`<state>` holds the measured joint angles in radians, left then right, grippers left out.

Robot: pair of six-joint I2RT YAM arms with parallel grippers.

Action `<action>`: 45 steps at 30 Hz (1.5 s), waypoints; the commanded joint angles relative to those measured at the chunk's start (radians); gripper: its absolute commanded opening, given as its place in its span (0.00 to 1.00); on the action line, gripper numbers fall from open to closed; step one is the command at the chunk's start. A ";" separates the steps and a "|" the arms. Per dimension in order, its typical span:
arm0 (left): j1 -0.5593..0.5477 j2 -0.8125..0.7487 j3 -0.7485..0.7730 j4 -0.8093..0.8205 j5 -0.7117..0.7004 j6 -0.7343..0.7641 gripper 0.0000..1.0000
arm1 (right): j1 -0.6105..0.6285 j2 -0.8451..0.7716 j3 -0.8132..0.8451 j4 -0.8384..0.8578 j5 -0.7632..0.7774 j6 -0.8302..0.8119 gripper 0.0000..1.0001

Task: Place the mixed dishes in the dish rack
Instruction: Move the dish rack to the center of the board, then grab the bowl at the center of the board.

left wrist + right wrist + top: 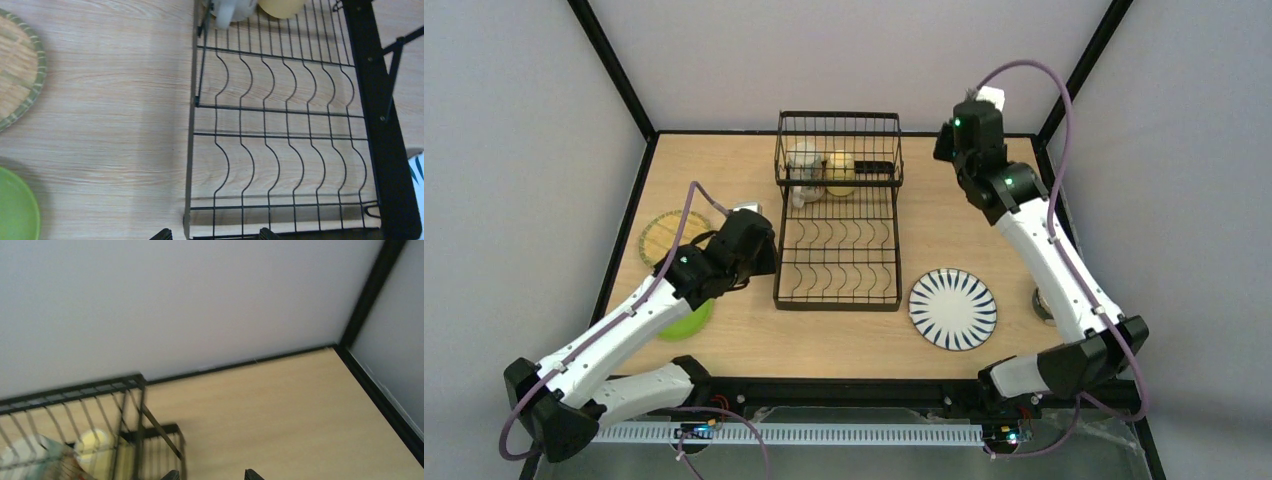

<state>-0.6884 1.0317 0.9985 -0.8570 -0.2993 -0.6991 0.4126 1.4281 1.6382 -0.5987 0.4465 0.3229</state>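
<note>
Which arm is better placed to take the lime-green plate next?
Left. The left gripper, open, hangs at the dish rack's left edge, near the lime-green plate; the right gripper is up by the far right corner, across the rack.

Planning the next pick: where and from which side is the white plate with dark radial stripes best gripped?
Probably the rim. The white plate with dark radial stripes lies flat on the wooden table, so only its edge offers something to pinch. Come from above onto its near edge, away from the black wire dish rack standing close on its left.
</note>
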 commanded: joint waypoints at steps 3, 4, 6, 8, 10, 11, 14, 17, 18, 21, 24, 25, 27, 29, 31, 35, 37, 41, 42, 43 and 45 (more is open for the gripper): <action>-0.043 0.026 -0.001 0.069 0.086 0.100 0.99 | 0.002 -0.119 -0.206 -0.157 0.151 0.175 0.74; -0.053 0.028 -0.006 0.076 0.089 0.103 0.99 | 0.002 -0.141 -0.247 -0.174 0.156 0.203 0.74; -0.073 0.034 -0.014 0.088 0.096 0.110 0.99 | 0.002 -0.181 -0.305 -0.213 0.167 0.267 0.74; -0.095 0.036 -0.020 0.099 0.102 0.115 0.99 | 0.002 -0.212 -0.344 -0.268 0.188 0.334 0.74; -0.117 0.036 -0.027 0.107 0.106 0.118 0.99 | 0.000 -0.235 -0.375 -0.331 0.217 0.403 0.74; -0.126 0.035 -0.031 0.112 0.109 0.119 0.99 | 0.000 -0.252 -0.392 -0.358 0.230 0.441 0.74; -0.151 0.025 -0.044 0.131 0.117 0.116 0.99 | -0.002 -0.316 -0.453 -0.392 0.243 0.500 0.74; -0.169 0.015 -0.057 0.147 0.131 0.115 0.99 | -0.015 -0.372 -0.508 -0.420 0.243 0.555 0.73; -0.173 0.012 -0.062 0.153 0.137 0.115 0.99 | -0.019 -0.381 -0.522 -0.429 0.241 0.567 0.73; -0.177 0.006 -0.084 0.182 0.166 0.118 0.99 | -0.034 -0.389 -0.546 -0.466 0.245 0.607 0.72; -0.178 0.012 -0.100 0.211 0.191 0.123 0.99 | -0.059 -0.397 -0.565 -0.498 0.253 0.653 0.72; -0.178 0.015 -0.102 0.216 0.197 0.125 0.99 | -0.080 -0.407 -0.576 -0.498 0.251 0.662 0.72; -0.178 0.022 -0.103 0.226 0.209 0.135 0.99 | -0.131 -0.430 -0.605 -0.485 0.235 0.669 0.71; -0.177 0.029 -0.101 0.234 0.218 0.147 0.99 | -0.198 -0.451 -0.639 -0.456 0.207 0.650 0.71; -0.177 0.038 -0.099 0.241 0.223 0.158 0.99 | -0.279 -0.464 -0.677 -0.412 0.158 0.610 0.71; -0.177 0.060 -0.096 0.257 0.233 0.168 0.99 | -0.384 -0.469 -0.722 -0.339 0.116 0.548 0.71; -0.177 0.072 -0.094 0.262 0.236 0.172 0.99 | -0.405 -0.451 -0.735 -0.314 0.112 0.531 0.71; -0.177 0.092 -0.090 0.273 0.250 0.182 0.99 | -0.472 -0.427 -0.760 -0.261 0.095 0.513 0.71; -0.177 0.097 -0.089 0.277 0.252 0.185 0.99 | -0.483 -0.425 -0.764 -0.251 0.095 0.508 0.71; -0.177 0.100 -0.086 0.278 0.254 0.187 0.99 | -0.497 -0.423 -0.767 -0.244 0.095 0.503 0.71; -0.177 0.110 -0.082 0.281 0.256 0.194 0.99 | -0.529 -0.418 -0.772 -0.233 0.094 0.488 0.71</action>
<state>-0.8600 1.1248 0.9073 -0.6003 -0.0624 -0.5335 -0.0719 1.0027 0.8837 -0.8951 0.5514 0.8433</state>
